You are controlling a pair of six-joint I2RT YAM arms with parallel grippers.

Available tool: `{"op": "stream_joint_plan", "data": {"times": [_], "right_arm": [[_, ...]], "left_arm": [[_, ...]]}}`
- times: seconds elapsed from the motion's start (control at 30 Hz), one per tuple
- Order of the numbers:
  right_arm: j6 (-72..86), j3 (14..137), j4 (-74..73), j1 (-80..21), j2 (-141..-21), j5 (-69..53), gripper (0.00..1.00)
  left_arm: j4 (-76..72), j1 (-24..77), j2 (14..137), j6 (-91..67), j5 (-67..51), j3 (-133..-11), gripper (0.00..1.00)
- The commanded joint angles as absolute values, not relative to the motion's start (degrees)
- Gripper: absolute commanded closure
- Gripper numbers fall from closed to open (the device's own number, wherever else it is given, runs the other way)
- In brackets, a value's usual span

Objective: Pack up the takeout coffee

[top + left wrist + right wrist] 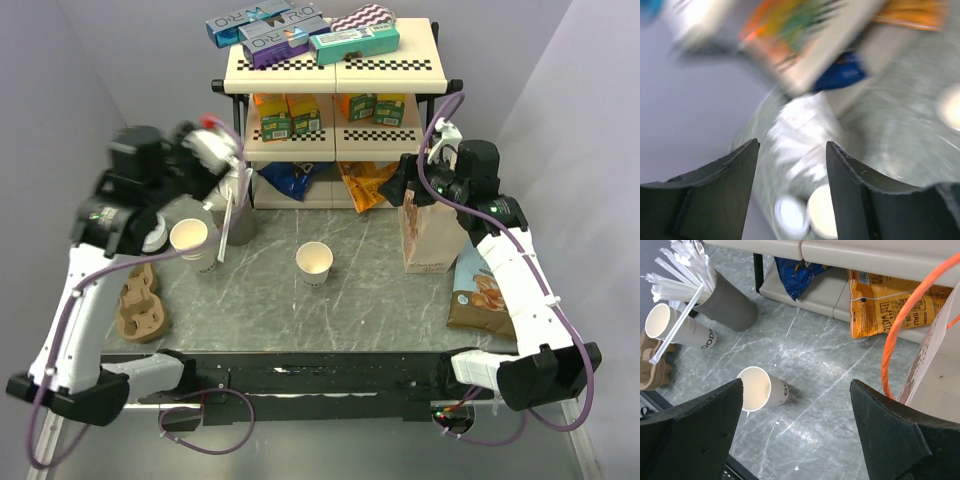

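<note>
I see a grey marbled table (380, 300) bearing a white paper cup (314, 262) centrally, a second white cup (193, 240) left, possibly a cardboard carrier (140, 305), a paper bag (430, 235) right.

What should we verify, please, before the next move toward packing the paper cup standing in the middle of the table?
1. Middle paper cup upright and apart from other things: ok.
2. Cup top covered: not ok, it is open.
3. Paper bag standing upright: ok.
4. Bag mouth open: cannot tell.
5. Right jaws open and empty: ok.
6. Left jaws open and empty: ok, though that wrist view is blurred.
</note>
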State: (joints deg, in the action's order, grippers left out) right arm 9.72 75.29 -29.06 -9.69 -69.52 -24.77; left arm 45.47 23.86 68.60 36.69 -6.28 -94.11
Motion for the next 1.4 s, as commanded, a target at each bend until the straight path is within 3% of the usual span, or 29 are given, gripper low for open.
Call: {"op": "stream_joint_plan", "data": {"times": [0.0, 0.17, 0.3, 0.4, 0.63, 0.8, 0.97, 1.1, 1.37], "right_arm": [[8.8, 80.2, -29.5, -9.4, -70.3, -25.2, 0.07], [9.1, 81.4, -29.1, -9.4, -71.6, -25.8, 0.07], [9.6, 81.2, -29.2, -9.4, -71.7, -26.4, 0.07], [9.6, 80.9, -28.8, -9.5, -71.1, -26.5, 0.07], [9.5, 77.2, -27.8, -9.4, -68.1, -25.6, 0.07], [9.3, 73.8, -27.6, -9.3, -65.4, -24.8, 0.07], [9.0, 70.9, -27.1, -9.3, -63.1, -24.0, 0.07], [9.2, 69.9, -27.2, -9.1, -62.5, -24.2, 0.07], [9.8, 69.7, -27.2, -8.4, -62.7, -24.3, 0.07]], "left_arm": [[48.3, 9.3, 68.6, 22.3, -4.9, -93.8, 0.39], [45.3, -2.8, 66.0, 11.8, -4.5, -88.9, 0.37], [46.1, -19.7, 71.2, 4.3, -14.7, -89.4, 0.41], [47.6, -24.8, 77.9, 5.8, -20.3, -90.0, 0.46], [47.3, -24.3, 87.4, 9.8, -21.4, -86.9, 0.50], [43.8, -20.9, 90.4, 12.6, -15.1, -83.6, 0.51], [45.1, -18.5, 94.7, 13.5, -13.6, -84.7, 0.54], [45.4, -16.8, 98.8, 12.8, -11.0, -86.3, 0.62], [44.3, -14.7, 102.5, 12.9, -5.5, -88.2, 0.65]]}}
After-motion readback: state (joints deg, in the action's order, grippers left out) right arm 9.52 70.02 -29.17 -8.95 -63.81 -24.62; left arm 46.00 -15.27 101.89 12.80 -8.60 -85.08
